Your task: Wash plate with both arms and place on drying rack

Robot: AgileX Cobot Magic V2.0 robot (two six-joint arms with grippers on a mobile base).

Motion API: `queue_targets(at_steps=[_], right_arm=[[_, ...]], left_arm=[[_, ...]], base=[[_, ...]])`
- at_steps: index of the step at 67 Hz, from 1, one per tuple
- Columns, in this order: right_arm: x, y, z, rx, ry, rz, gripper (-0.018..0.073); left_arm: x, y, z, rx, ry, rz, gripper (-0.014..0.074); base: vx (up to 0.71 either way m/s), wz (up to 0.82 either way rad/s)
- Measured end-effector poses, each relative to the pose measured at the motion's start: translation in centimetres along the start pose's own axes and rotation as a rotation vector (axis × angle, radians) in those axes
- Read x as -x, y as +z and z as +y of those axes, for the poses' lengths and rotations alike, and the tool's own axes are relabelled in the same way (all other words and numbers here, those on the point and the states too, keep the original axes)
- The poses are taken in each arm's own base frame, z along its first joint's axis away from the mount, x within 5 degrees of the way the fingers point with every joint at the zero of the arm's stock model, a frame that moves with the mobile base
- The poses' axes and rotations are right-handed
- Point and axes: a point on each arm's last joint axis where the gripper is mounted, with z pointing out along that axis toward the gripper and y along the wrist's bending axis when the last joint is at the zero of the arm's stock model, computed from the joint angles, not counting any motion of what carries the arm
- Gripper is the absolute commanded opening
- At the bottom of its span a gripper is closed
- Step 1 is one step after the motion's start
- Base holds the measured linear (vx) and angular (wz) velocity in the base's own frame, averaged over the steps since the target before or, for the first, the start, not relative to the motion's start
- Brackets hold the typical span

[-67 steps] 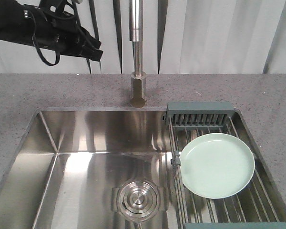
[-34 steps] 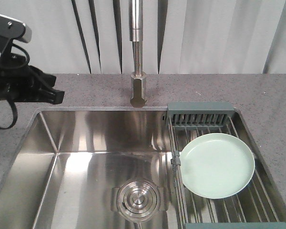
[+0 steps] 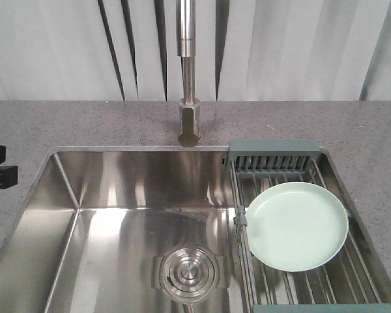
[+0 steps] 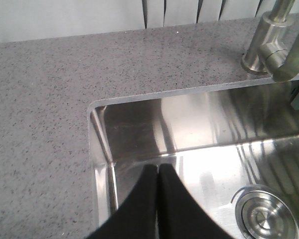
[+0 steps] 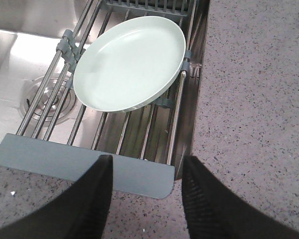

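One plate flat on drying rack | left tool together (arm lowered) | right tool apart

The plate is a plain, glossy mint-green — no pattern. The drying rack has dull grey-green end bars and silvery wires. The surface is grey, speckled dark and light. The sink is mirror-bright steel — both tools' fingers are matte black.
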Motion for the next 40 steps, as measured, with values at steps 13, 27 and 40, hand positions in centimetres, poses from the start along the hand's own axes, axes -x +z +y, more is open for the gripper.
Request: queue_targets(at_steps=[13,27,40], right_arm=[[0.0,0.0,0.0,0.0,0.0,0.0,0.0319],[0.0,0.0,0.0,0.0,0.0,0.0,0.0319],[0.0,0.0,0.0,0.0,0.0,0.001,0.0319]], left_arm=[[-0.8,-1.6,0.9,0.051,-0.025,0.034,-0.0007],[-1.5,-2.9,2.1,0.148,-0.052,0.08,-0.0007],[-2.3,-4.2,1.9,0.163,-0.052,0.048,-0.0006]], base=[[0.0,0.0],[0.0,0.0],[0.0,0.0]])
